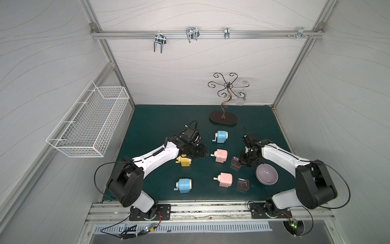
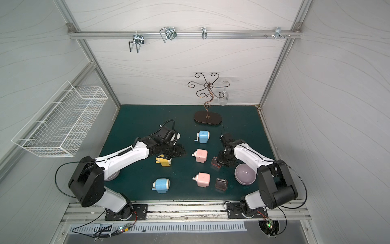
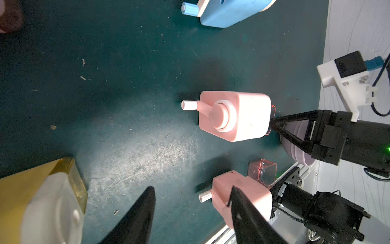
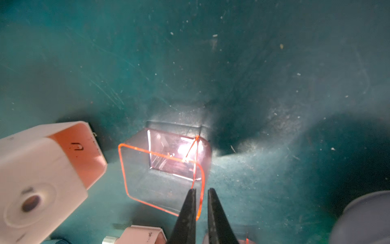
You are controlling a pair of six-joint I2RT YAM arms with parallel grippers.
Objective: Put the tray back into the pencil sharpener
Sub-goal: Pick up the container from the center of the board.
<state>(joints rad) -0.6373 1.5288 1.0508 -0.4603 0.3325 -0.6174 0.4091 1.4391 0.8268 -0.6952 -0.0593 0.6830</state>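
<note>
A clear, red-tinted tray [image 4: 160, 169] sits low over the green mat, just right of the middle pink pencil sharpener [image 1: 221, 155] in both top views. My right gripper [image 4: 201, 191] is shut on the tray, with one thin wall pinched between the fingers. The same tray [image 1: 236, 162] shows at the right arm's tip. The sharpener's empty slot [image 4: 84, 152] faces the tray, with a small gap between them. My left gripper [image 3: 192, 188] stands open with nothing in it, left of that sharpener [image 3: 234, 116] and beside a yellow sharpener [image 1: 184, 161].
A second pink sharpener [image 1: 225, 179] and a second loose tray [image 1: 243, 185] lie nearer the front edge. A lilac bowl [image 1: 267, 174] sits under the right arm. There are two blue sharpeners [image 1: 222, 136] [image 1: 184, 185], a wire stand [image 1: 223, 118] at the back and a wall basket [image 1: 90, 124].
</note>
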